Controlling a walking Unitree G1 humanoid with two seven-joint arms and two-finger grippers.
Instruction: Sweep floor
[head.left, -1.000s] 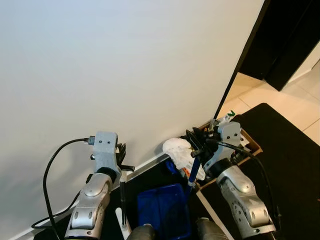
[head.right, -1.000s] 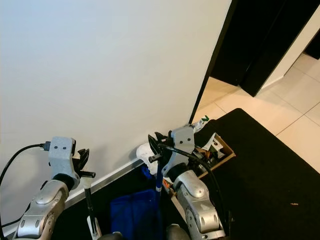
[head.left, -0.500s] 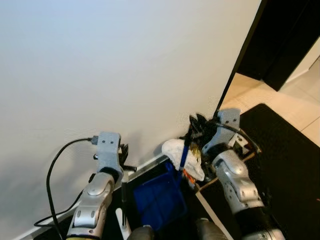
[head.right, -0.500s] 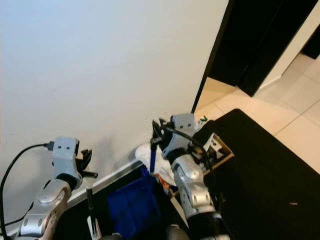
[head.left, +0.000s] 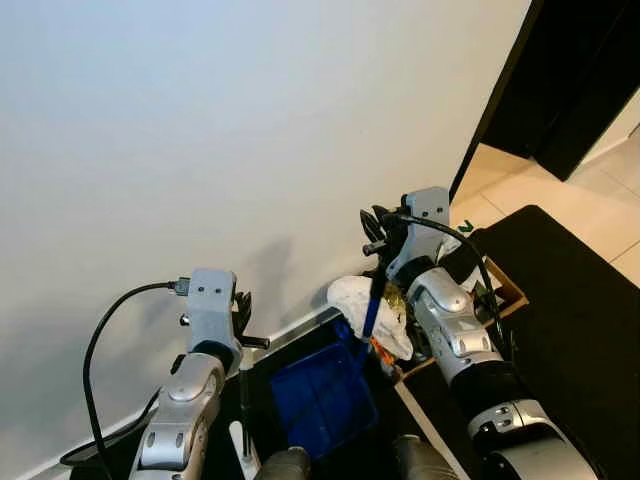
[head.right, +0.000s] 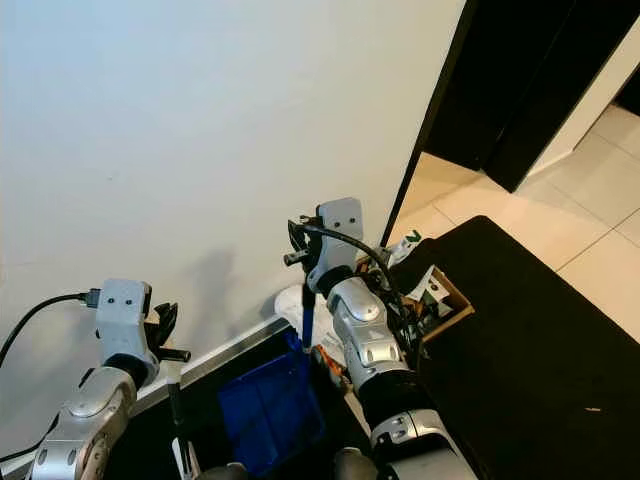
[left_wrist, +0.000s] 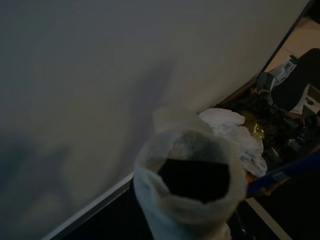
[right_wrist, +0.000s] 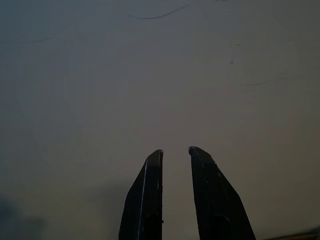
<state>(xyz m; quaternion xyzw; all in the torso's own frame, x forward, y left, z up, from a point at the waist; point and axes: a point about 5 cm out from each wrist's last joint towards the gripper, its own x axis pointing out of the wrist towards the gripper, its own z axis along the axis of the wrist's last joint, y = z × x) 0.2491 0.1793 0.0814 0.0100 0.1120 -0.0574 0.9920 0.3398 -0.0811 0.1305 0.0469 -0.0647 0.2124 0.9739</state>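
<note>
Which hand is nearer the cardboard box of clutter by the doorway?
Right. The right hand is raised beside the cardboard box, holding a blue handle; the left hand is farther along the wall.

Head views: bright, even indoor light, sharp, no motion blur. White wall (head.left: 250, 120) lit smoothly, slightly greyer toward its lower left. Soft shadows of both arms fall on the wall just behind them, so light comes from the robot's side, above. Doorway (head.left: 590, 70) at upper right is near black, no detail inside; beige tile floor (head.left: 600, 200) by it is bright, w/ mild sheen. Black mat (head.right: 540, 330) swallows detail.

Wrist views: much dimmer, grainy, grey-brown cast. Left wrist: pale rounded object (left_wrist: 190, 190) very close, badly out of focus; background soft too. Right wrist: dark fingers (right_wrist: 147, 200) fairly sharp against flat murky wall, corners darkened.
</note>
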